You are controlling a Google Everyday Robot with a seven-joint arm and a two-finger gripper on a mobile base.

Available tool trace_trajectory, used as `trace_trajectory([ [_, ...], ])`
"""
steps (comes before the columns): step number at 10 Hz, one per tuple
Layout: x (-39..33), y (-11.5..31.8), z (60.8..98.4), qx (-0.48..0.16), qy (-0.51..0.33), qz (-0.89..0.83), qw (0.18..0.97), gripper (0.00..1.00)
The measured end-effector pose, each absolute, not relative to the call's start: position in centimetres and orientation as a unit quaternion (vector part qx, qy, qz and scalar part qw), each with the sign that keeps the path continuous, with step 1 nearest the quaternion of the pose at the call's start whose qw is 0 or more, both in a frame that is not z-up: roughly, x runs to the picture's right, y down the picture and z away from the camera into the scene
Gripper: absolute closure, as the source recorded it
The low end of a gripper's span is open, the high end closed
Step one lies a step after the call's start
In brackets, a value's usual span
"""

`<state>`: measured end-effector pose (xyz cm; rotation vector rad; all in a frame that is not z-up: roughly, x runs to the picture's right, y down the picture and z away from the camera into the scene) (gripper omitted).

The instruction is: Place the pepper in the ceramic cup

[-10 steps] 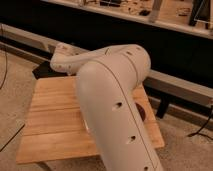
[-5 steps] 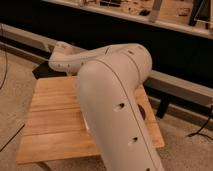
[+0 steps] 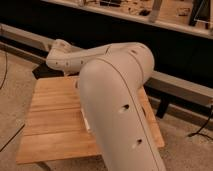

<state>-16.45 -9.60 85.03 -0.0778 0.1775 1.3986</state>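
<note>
1. Gripper. My gripper is not showing in the camera view. It is sitting somewhere past the wrist link [image 3: 61, 56], which is ending at about 10 o'clock over the far left corner of the wooden table [image 3: 55, 120]. I cannot tell whether it is open, closed or carrying anything.

2. Change. Over the last second almost nothing is changing. My arm [image 3: 120, 115] is holding nearly the same pose, with the elbow at 1 o'clock and the forearm running toward 10 o'clock. At most, the wrist link is shifting very slightly.

3. Meaning for the task. I am judging that no pick or placement is happening at this moment, and that the task is at an early or paused step. The arm is also blocking the centre and right of the table, from 12 o'clock down to 5 o'clock.

4. Pepper. The pepper is not showing anywhere on the bare planks at 7 to 9 o'clock. Its location and appearance cannot be reported; it may be lying behind the arm.

5. Ceramic cup. The ceramic cup is not showing either.
</note>
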Motion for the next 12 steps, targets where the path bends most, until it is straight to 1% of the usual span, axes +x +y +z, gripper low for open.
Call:
trace_trajectory([
  [9,-16.56,-9.64,85.01,-0.036,0.080,0.642,0.762,0.20],
  [12,-15.68,-9.72,85.52,-0.010,0.096,0.612,0.785,0.20],
])
